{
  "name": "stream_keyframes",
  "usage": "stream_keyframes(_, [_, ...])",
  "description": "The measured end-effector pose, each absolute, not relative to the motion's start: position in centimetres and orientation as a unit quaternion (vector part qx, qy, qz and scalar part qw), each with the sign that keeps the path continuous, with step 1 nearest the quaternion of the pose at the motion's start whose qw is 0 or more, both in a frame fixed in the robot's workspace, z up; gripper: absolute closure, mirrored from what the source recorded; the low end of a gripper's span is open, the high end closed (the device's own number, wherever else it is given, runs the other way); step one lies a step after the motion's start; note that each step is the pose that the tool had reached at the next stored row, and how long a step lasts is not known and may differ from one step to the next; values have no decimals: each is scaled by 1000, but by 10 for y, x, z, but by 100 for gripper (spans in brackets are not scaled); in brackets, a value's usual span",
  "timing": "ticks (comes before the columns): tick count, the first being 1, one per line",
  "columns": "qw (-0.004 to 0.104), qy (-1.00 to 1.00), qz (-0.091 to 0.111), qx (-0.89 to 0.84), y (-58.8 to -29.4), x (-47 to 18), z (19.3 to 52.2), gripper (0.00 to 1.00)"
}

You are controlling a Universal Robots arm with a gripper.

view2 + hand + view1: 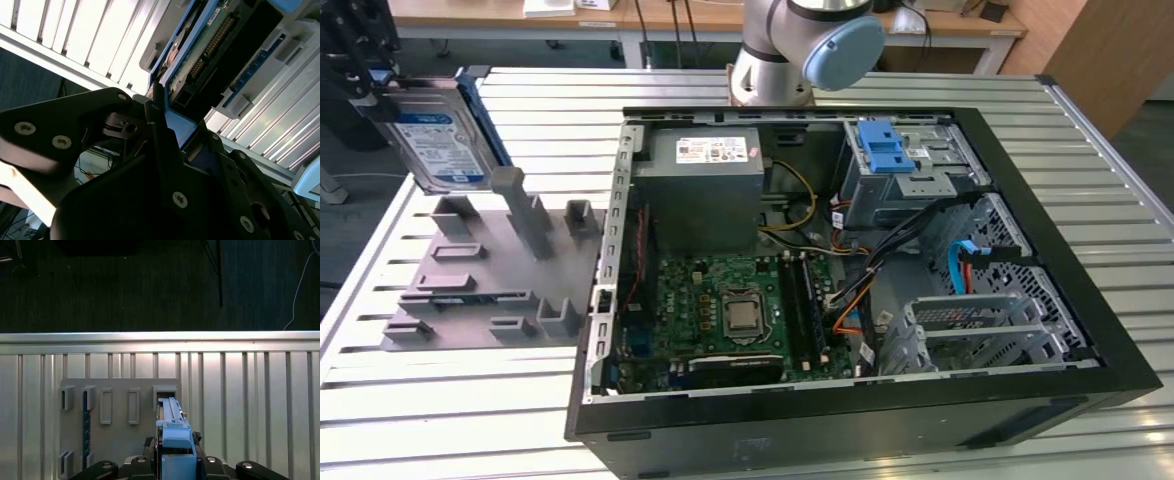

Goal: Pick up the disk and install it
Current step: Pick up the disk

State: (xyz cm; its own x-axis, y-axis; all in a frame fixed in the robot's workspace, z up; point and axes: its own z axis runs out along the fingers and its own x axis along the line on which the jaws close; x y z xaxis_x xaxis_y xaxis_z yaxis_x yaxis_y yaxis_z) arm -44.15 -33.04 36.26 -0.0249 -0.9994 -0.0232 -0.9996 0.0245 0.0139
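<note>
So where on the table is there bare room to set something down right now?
Bare slats of the table lie between the grey fixture and the near edge, and in a narrow strip on the exterior view's right of the computer case. Crowded: the case's inside, and the fixture's posts, where the disk is held above.

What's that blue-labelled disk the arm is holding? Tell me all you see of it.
The disk is a flat silver-grey metal slab with a blue-and-white label and blue plastic side rails; its other face carries a green circuit board. The gripper clamps it nearly on edge above the grey holder, outside the computer case. Whether it touches the holder is unclear.
</note>
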Motion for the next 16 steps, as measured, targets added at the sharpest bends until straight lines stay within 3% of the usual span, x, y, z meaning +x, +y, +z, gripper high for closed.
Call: stream_keyframes(16, [3,716,13,-698,-330,-441,377,64])
